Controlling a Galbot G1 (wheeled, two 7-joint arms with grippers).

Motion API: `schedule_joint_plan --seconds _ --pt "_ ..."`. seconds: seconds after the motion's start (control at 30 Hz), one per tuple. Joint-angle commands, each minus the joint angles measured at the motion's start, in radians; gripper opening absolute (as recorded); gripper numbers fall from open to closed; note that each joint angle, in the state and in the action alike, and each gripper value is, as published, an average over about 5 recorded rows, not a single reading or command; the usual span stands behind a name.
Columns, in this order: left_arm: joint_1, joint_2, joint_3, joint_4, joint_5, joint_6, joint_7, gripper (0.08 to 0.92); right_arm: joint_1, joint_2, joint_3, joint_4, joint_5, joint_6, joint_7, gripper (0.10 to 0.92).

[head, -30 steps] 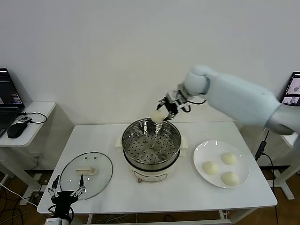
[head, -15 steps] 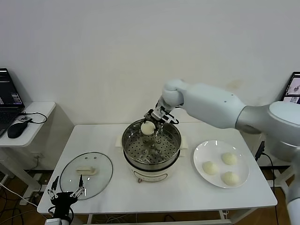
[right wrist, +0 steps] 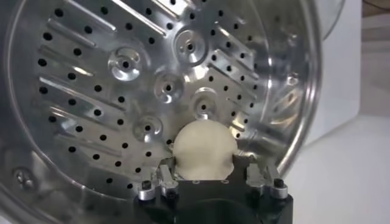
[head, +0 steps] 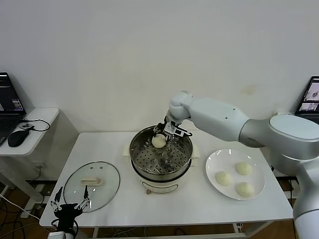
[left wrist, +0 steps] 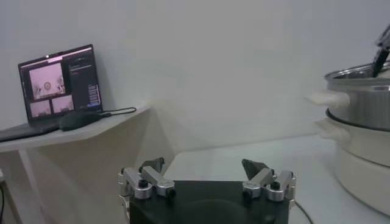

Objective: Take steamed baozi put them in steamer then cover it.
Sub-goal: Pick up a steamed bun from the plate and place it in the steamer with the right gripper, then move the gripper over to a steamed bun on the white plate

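Over the far rim of the steamer (head: 161, 155) we see the right tool (head: 164, 133) reaching down into the pot, with one steamed baozi (head: 158, 141) just below it, at the back of the perforated tray. In the right wrist view that bun (right wrist: 203, 148) sits between the two fingers (right wrist: 161, 178), which stand at its sides; we cannot tell whether they still press on it or have let go. The steamer stands at the middle of the white table (head: 124, 199). Three more steamed baozi (head: 224, 178) lie on a white plate (head: 213, 162) on the steamer's right, apart from it. The glass lid (head: 92, 185) with its cream handle lies flat on the table on the steamer's left. The left tool (head: 70, 206) hangs low at the table's near left edge, just beside the lid, its fingers (left wrist: 144, 180) spread wide apart and holding nothing. A side table with a laptop (left wrist: 58, 85) and a mouse (head: 16, 138) stands further left.
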Motion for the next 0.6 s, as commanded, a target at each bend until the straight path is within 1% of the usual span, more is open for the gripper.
schedule_joint_plan --seconds 0.03,0.1,0.2,0.37,0.5,0.6 --pt "0.001 0.001 -0.002 -0.003 0.000 0.002 0.000 0.823 0.036 -0.018 -0.011 0.043 0.079 -0.042 -0.012 0.777" --pt "0.001 0.002 -0.004 -0.005 0.000 0.003 0.000 0.823 0.089 -0.054 -0.029 0.123 0.196 -0.162 -0.054 0.808" --pt "0.001 0.006 -0.005 -0.011 -0.003 0.009 -0.001 0.823 0.164 -0.134 -0.052 0.263 0.346 -0.388 -0.127 0.821" --pt "-0.003 0.019 -0.005 -0.016 -0.011 0.024 -0.002 0.823 0.252 -0.305 -0.069 0.453 0.487 -0.671 -0.168 0.823" --pt "-0.009 0.030 -0.001 -0.019 -0.015 0.031 -0.002 0.823 0.303 -0.452 -0.082 0.585 0.551 -0.810 -0.174 0.823" --pt "-0.014 0.036 0.006 -0.019 -0.016 0.036 -0.003 0.823 0.325 -0.576 -0.093 0.676 0.576 -0.874 -0.171 0.823"
